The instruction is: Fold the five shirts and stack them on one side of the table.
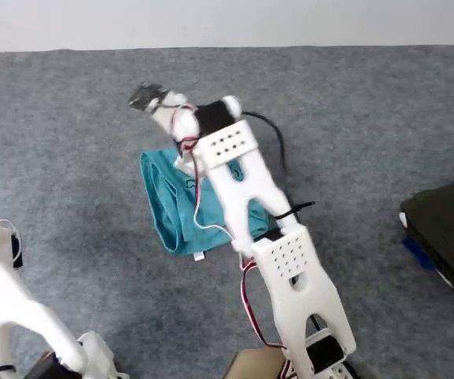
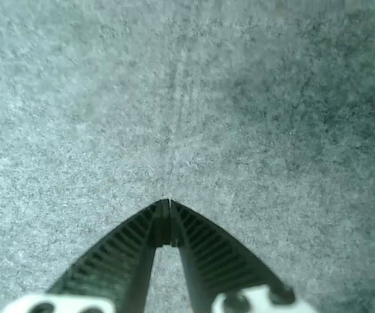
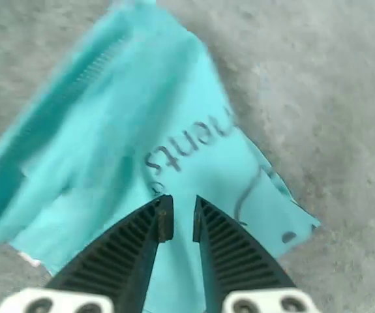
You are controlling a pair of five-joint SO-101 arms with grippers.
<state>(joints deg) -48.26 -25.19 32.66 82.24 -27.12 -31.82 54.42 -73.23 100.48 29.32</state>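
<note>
The teal shirt (image 1: 167, 205) is seen lying roughly folded near the middle of the grey table (image 1: 369, 142), a white tag (image 1: 199, 255) poking out at its near edge. The right arm (image 1: 242, 181) is stretched out over it, and the right gripper (image 3: 179, 218) is held above the printed lettering (image 3: 190, 147); its jaws are parted by a narrow gap, nothing pinched between them. Whether the tips touch the fabric cannot be told. The left arm (image 1: 5, 304) is kept at the near left corner, well apart from the shirt; the left gripper (image 2: 169, 208) is pressed fully closed over bare grey felt. At the right edge a dark folded pile (image 1: 448, 229) is set, something blue showing beneath
</note>
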